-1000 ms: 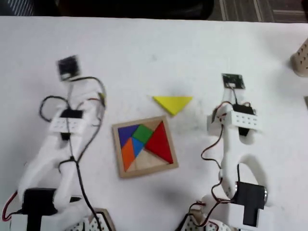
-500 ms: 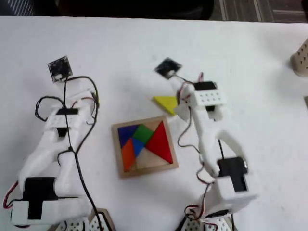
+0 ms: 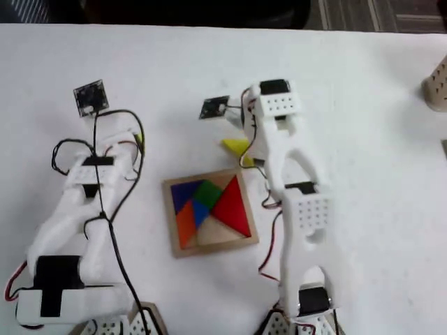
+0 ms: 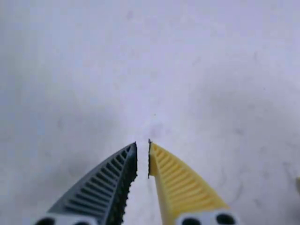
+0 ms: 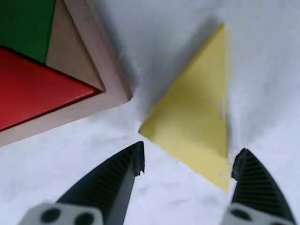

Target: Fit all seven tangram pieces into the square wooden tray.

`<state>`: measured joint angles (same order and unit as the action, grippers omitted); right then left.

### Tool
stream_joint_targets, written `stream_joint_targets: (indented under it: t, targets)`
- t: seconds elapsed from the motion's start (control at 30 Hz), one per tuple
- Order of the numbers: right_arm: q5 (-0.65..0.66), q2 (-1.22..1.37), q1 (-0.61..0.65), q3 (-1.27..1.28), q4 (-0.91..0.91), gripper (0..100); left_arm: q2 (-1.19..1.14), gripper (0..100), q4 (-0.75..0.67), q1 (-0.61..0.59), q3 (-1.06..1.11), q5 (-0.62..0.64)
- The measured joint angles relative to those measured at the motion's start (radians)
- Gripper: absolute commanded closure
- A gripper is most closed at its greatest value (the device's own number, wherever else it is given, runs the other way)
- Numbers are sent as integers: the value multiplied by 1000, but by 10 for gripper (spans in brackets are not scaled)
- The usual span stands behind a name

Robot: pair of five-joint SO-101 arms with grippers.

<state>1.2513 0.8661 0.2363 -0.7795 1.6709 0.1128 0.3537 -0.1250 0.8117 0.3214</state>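
The square wooden tray [image 3: 172,218] lies mid-table holding red [image 3: 234,202], green [image 3: 207,192], purple, orange and blue pieces, with bare wood showing along its near side. A yellow triangle [image 3: 235,147] rests flat on the table just behind the tray's far right corner, partly covered by my right arm [image 3: 276,105]. In the right wrist view my right gripper [image 5: 190,157] is open, its fingers astride the yellow triangle [image 5: 197,117] beside the tray corner [image 5: 93,108]. My left gripper [image 4: 142,144] is shut on nothing above bare table, left of the tray.
My left arm [image 3: 87,174] and its loose cables lie left of the tray. A beige perforated object [image 3: 436,87] stands at the far right edge. The table's back edge runs along the top, with dark floor beyond.
My right arm has swung from the right side of the table leftward and stretched out over the yellow triangle. The left arm shifted slightly. The pieces have not moved.
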Motion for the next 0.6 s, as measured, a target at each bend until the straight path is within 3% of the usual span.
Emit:
stream_joint_targets:
  t: [0.2,0.6]
  targets:
    - [-11,120,28,-167,14,703,0,920,0,0,0,-5]
    - [-32,114,28,-109,15,728,-3,920,-25,0,0,-5]
